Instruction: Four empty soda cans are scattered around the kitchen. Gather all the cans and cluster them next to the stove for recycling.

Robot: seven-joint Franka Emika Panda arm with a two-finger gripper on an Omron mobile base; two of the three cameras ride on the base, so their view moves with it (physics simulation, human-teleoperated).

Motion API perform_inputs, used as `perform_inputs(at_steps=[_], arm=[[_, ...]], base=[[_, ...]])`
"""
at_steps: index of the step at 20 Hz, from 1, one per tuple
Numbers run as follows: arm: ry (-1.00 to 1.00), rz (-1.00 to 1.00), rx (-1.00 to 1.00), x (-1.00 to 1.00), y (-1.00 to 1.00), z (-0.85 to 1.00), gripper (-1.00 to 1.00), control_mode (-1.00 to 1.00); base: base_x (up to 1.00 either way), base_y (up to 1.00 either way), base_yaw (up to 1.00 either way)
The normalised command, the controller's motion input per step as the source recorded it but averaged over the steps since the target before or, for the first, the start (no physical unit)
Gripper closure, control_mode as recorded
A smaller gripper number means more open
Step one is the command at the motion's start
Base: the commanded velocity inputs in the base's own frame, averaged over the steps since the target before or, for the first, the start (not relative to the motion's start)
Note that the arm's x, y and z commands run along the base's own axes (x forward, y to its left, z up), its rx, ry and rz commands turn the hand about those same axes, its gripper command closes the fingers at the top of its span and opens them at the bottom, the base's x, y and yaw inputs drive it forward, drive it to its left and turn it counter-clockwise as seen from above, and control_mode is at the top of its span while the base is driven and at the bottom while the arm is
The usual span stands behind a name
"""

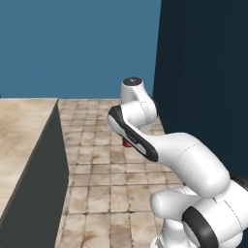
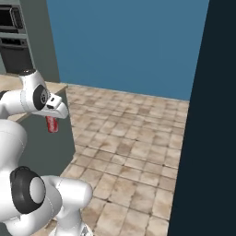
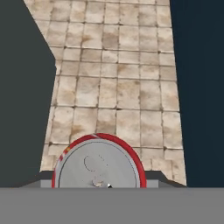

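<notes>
The soda can [image 2: 51, 124] hangs upright in the closed pincer [image 2: 52, 120], above the tiled floor [image 2: 133, 147] just beside the table [image 1: 22, 131] on the left. This looks like the carrying step; next comes driving to the stove.

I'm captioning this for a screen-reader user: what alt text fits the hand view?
Seen from straight above, a red soda can with a silvery top sits in the gripper, carried above a tan tiled floor. A dark grey cabinet side runs along the left and a dark navy panel along the right.
</notes>
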Motion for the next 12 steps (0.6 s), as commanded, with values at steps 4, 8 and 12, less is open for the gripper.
perform_inputs(at_steps=[4, 8, 12], arm=[[0.00, 0.00, 0.00, 0.00, 0.00, 0.00, 1.00, 1.00], [0.00, 0.00, 0.00, 0.00, 0.00, 0.00, 1.00, 1.00], [0.00, 0.00, 0.00, 0.00, 0.00, 0.00, 1.00, 1.00]], base=[[0.60, -0.36, 0.05], [0.60, -0.36, 0.05], [0.58, -0.37, 0.05]])
